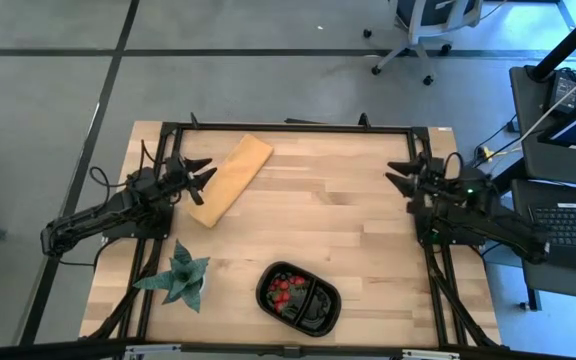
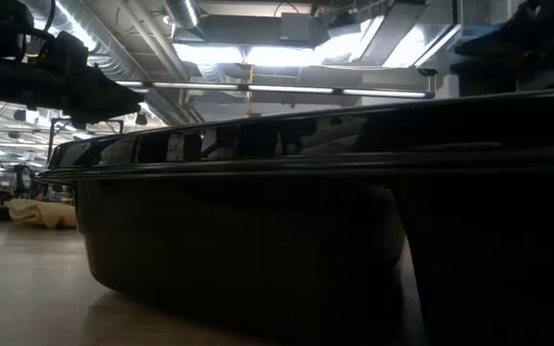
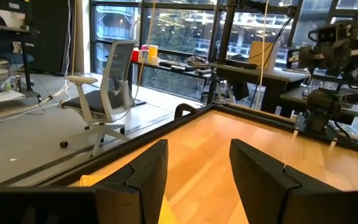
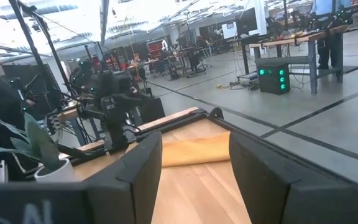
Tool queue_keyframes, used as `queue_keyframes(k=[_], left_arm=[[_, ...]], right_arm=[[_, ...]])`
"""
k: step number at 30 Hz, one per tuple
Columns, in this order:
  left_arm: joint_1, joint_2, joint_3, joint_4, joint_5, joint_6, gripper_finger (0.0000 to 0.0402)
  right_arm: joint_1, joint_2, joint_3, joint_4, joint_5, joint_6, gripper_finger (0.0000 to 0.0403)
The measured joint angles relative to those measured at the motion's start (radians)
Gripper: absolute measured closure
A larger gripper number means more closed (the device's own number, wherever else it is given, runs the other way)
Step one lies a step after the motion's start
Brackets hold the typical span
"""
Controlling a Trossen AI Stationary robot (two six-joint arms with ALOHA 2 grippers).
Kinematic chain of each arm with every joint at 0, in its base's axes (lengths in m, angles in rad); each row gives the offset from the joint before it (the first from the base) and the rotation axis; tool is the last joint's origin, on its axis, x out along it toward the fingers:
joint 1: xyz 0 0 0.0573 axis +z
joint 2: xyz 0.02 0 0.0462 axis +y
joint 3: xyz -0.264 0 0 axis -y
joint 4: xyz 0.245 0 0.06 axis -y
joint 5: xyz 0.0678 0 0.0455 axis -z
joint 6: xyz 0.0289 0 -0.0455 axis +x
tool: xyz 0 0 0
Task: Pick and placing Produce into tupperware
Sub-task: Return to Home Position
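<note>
Berries sat in the black tray (none loose on the bench). Left claw and right claw gaped, empty.

Black tupperware wall close up; tan cloth behind, far left.

The tray sits at the table's near edge with fruits in it. The plant stands left of it, and the cloth lies behind the plant.
</note>
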Motion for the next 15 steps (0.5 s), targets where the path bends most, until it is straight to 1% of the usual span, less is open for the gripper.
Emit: queue_keyframes(k=[2,10,11,15], left_arm=[[0.0,0.0,0.0,0.0,0.0,-0.002,0.0235],[0.0,0.0,0.0,0.0,0.0,-0.002,0.0235],[0.0,0.0,0.0,0.0,0.0,-0.002,0.0235],[0.0,0.0,0.0,0.0,0.0,-0.002,0.0235]], right_arm=[[0.0,0.0,-0.052,0.058,0.0,0.003,0.0214],[0.0,0.0,-0.241,0.404,0.0,0.026,0.0214],[0.0,0.0,-0.257,0.424,0.0,0.026,0.0214],[0.0,0.002,-0.255,0.416,0.001,0.026,0.0215]])
